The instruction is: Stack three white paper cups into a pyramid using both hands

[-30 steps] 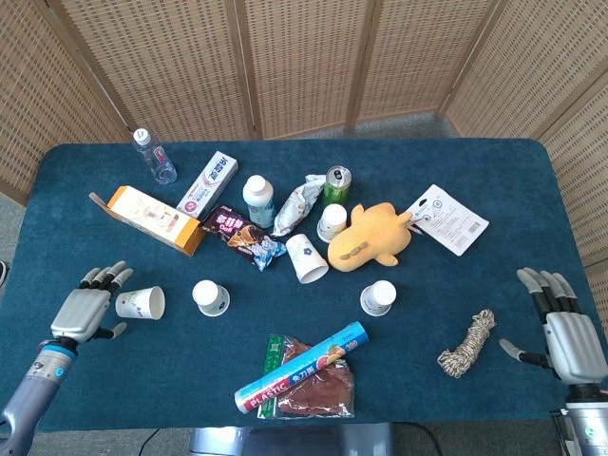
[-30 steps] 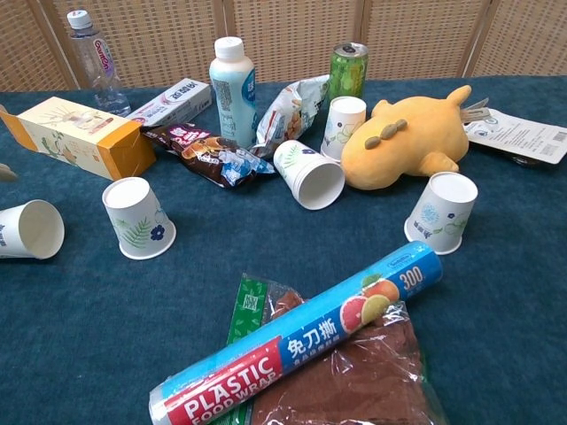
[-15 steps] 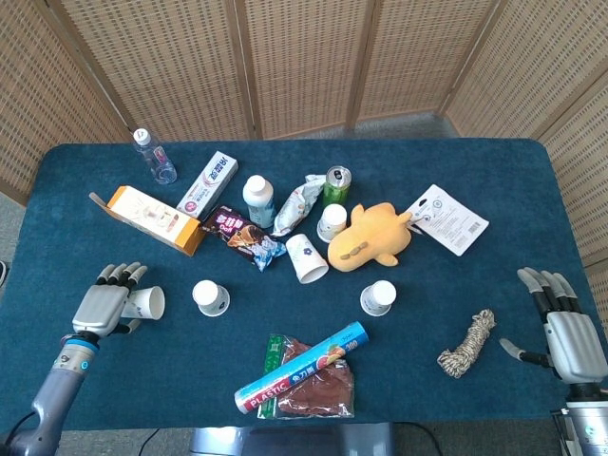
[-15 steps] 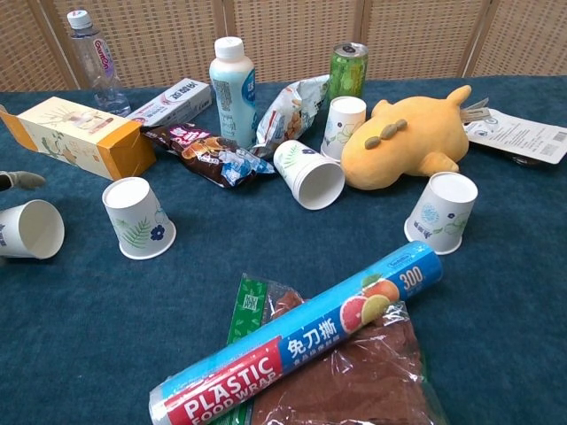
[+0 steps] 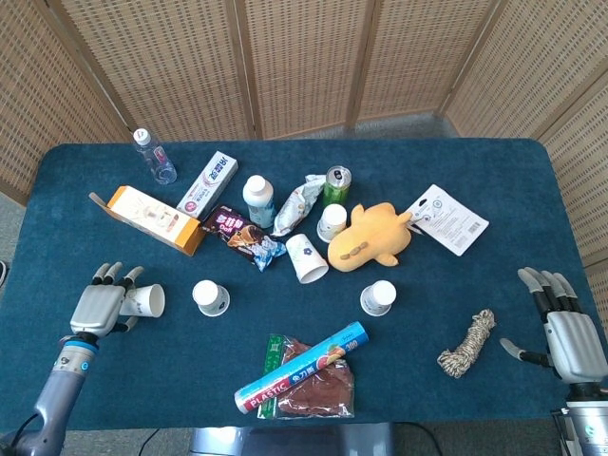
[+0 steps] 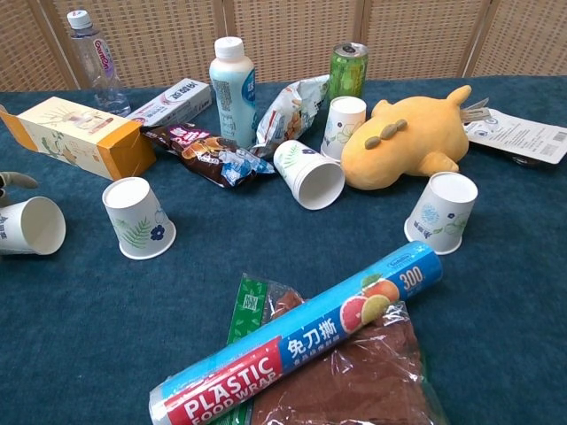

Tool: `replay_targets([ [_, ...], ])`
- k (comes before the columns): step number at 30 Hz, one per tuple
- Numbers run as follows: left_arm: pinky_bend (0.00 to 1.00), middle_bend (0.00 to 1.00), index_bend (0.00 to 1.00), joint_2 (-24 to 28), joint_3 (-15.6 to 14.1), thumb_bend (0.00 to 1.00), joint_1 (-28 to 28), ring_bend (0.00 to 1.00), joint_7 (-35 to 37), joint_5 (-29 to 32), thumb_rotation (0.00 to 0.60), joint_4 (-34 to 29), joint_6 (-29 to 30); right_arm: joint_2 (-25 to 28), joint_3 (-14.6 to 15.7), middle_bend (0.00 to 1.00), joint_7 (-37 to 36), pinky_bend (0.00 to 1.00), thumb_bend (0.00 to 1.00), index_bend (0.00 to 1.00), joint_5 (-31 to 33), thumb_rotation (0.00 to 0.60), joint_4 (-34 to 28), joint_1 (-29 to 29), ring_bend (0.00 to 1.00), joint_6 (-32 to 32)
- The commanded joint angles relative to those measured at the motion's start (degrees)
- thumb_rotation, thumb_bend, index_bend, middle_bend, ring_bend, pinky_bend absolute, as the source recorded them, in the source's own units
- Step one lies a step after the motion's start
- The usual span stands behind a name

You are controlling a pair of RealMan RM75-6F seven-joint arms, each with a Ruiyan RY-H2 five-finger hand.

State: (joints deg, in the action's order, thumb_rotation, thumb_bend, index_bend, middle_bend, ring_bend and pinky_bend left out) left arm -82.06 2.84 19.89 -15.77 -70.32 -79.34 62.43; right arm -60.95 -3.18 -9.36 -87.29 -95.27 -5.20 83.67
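Left robot hand [image 5: 100, 304] wrapped around tipped paper cup [image 5: 144, 301] (mouth facing right); right robot hand [image 5: 562, 328] spread apart, holding nothing, above blue worktop [image 5: 494, 180].

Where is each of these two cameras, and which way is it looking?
Head view: high above the near edge, looking steeply down on the whole blue table; shows the left hand around a tipped paper cup and the right hand, open.
Chest view: low at the near edge, looking across the clutter; only left fingertips show.
Both share the yellow plush toy and the plastic wrap roll.
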Motion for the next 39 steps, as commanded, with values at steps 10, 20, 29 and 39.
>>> replay_targets([
  [10, 0.05, 0.53, 0.22, -1.1, 0.1, 0.35, -0.7, 0.21, 0.5, -2.1, 0.600, 1.6, 3.5, 0.1, 0.0, 0.00, -0.1, 0.00, 0.00, 0.00, 0.1, 0.600, -0.1, 0.0, 0.00, -0.1],
  [20, 0.06, 0.51, 0.23, 3.0, -1.5, 0.35, -1.0, 0.20, -5.7, -7.0, 0.600, 1.4, 7.7, 0.1, 0.1, 0.00, -0.2, 0.00, 0.00, 0.00, -0.1, 0.600, -0.2, 0.0, 0.00, -0.2],
  [29, 0.07, 0.47, 0.23, 11.3, -2.7, 0.35, 0.2, 0.19, -23.5, -7.8, 0.600, -7.6, 7.9, 0.0, 0.2, 0.00, 0.0, 0.00, 0.00, 0.00, -0.3, 0.600, -0.4, 0.0, 0.00, -0.2],
  [39, 0.08, 0.46, 0.24, 14.2, -3.9, 0.36, 4.0, 0.17, -46.6, 4.9, 0.600, -16.9, 1.0, 0.1, 0.1, 0.00, -0.8, 0.00, 0.00, 0.00, 0.0, 0.600, -0.2, 0.0, 0.00, -0.2],
])
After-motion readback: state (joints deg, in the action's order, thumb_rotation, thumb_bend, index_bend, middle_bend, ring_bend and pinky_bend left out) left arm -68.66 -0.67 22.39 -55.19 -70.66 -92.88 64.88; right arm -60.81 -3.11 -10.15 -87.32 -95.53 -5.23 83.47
